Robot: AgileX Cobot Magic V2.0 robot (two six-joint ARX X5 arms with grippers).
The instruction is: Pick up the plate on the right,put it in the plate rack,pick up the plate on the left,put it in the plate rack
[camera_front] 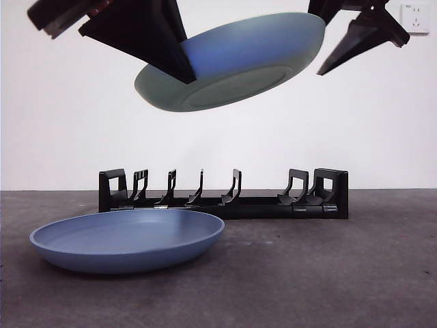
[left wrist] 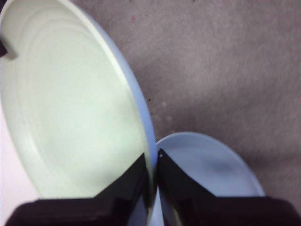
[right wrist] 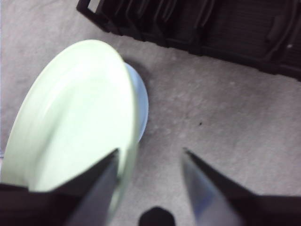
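While the pale green plate [camera_front: 232,65] hangs tilted in the air above the plate rack [camera_front: 225,197], the left gripper [left wrist: 152,165] is clamped on its rim, one jaw to each face; the rim runs between the two jaws in the left wrist view. The right gripper [right wrist: 149,157] stands beside the opposite edge of that plate, jaws spread apart and gripping nothing; in the front view it shows at the upper right, just off the plate's raised edge. A clear band of air separates the plate's lowest edge from the prong tops. Two plates are counted: the green one aloft, and a blue plate [camera_front: 128,239] lying flat on the dark table [camera_front: 341,273] in front of the rack's left half, apart from the rack. One rack is counted, long and low, with a blocky bracket at each end and five curved prongs visible between them; no slot holds a plate. The table to the right of the blue plate is open. A wall socket [camera_front: 415,18] sits at the upper right.
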